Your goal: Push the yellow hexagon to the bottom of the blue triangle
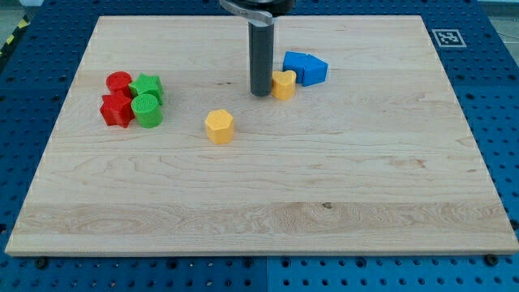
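Observation:
The yellow hexagon [219, 126] lies on the wooden board [259, 211], left of centre. The blue triangle [313, 70] sits near the view's top, right of centre, with another blue block [294, 62] touching its left side. A yellow heart-shaped block [284, 84] lies just below and left of the blue blocks. My tip [260, 93] stands right against the left side of the yellow heart, above and to the right of the yellow hexagon.
A cluster at the view's left holds a red cylinder [119, 82], a red star [117, 109], a green star [148, 86] and a green cylinder [147, 109]. A fiducial tag [446, 37] marks the board's top right corner.

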Tool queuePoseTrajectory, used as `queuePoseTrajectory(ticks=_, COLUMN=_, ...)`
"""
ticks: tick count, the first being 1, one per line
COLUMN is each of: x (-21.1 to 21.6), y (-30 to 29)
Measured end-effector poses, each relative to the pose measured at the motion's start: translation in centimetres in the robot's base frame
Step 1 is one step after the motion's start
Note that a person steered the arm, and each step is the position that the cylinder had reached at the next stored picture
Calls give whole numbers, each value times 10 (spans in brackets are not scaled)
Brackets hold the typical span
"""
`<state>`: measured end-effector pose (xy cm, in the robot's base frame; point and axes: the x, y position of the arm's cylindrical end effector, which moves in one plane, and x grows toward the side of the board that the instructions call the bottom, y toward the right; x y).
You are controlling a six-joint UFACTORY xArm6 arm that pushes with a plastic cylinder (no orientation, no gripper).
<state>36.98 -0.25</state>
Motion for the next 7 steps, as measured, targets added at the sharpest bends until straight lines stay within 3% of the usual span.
queuePoseTrajectory(ticks=3, x=48, y=26)
queuePoseTrajectory(ticks=5, x=7, y=27)
queuePoseTrajectory(ticks=7, x=41, y=24)
